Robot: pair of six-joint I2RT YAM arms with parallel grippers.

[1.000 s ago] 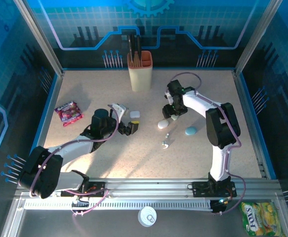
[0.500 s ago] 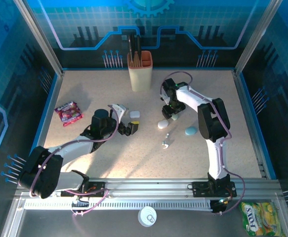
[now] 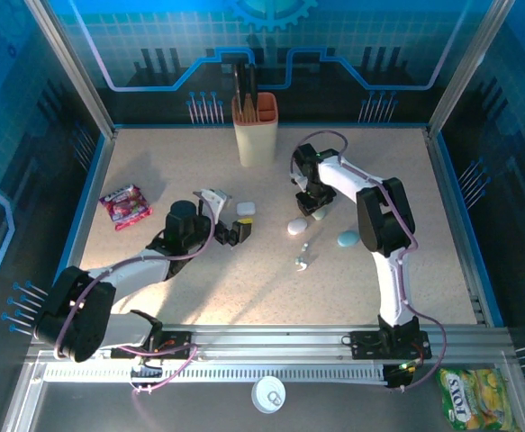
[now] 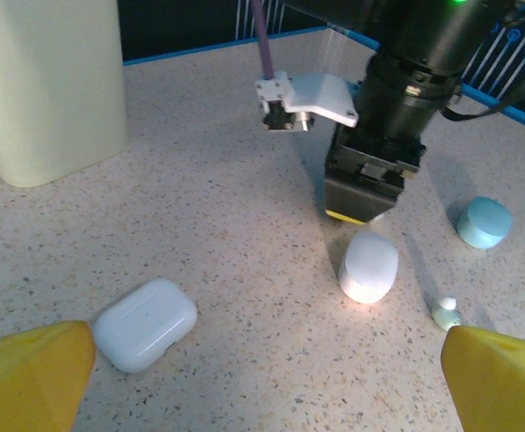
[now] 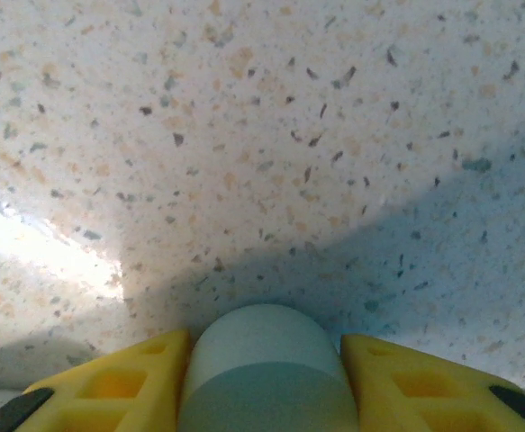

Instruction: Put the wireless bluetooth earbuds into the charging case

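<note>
The left pincer (image 4: 264, 382) is spread wide and holds nothing; it hovers well above the speckled tabletop (image 3: 244, 292), just beside a closed white rounded-rectangle case (image 4: 145, 324). The right pincer (image 5: 264, 360) points down at the tabletop, and both its yellow fingers (image 5: 122, 382) press against the sides of a pale rounded piece (image 5: 262, 346) whose identity cannot be told. A white pebble case (image 4: 367, 267) lies just beside this pincer, and a teal case (image 4: 484, 221) lies near it, apart. The earbuds (image 3: 303, 261) lie loose on the tabletop, between the two pebble-shaped cases and nearer the arm bases, outside every case.
</note>
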